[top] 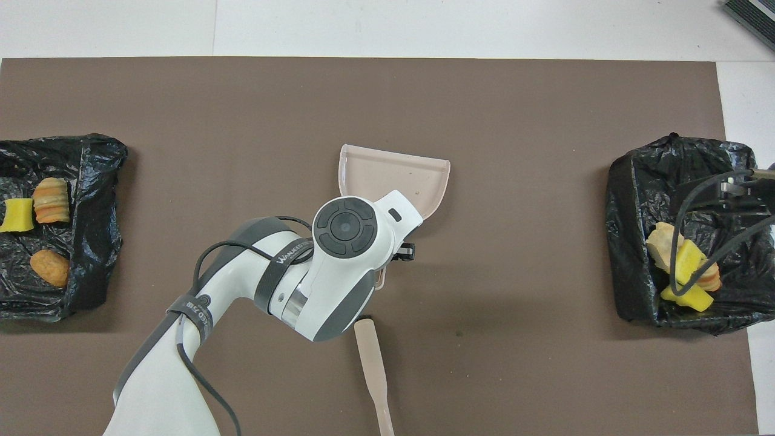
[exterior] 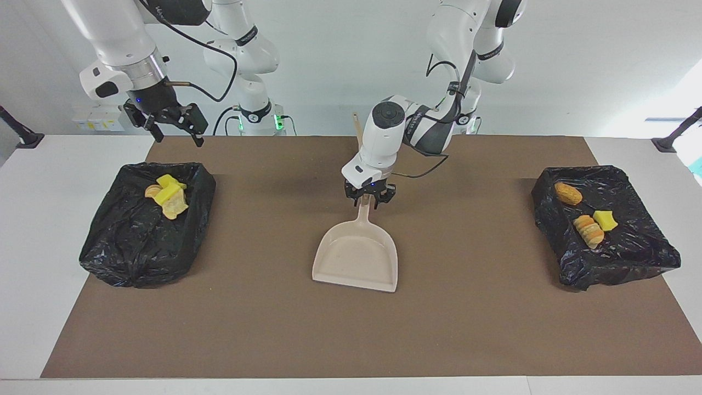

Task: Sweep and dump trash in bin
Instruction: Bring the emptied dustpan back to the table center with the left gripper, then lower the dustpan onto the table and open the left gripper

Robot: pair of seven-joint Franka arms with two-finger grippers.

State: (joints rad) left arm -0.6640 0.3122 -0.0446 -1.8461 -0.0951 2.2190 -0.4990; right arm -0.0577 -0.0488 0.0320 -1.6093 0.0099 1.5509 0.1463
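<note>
While the beige plastic dustpan (exterior: pixel 356 257) lies flat mid-table, its handle is straddled by the left gripper (exterior: pixel 369 202), fingers parted; a straight lift is advised. The spread right gripper (exterior: pixel 171 127) waits over the black-lined bin (exterior: pixel 126 247); pastry and yellow-wedge trash (exterior: pixel 167 196) sits inside 2 bins.

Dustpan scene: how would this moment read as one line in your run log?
left gripper: over dustpan handle, jaws parted | right gripper: open, waits over bin | trash: in bins | mat: swept
</note>
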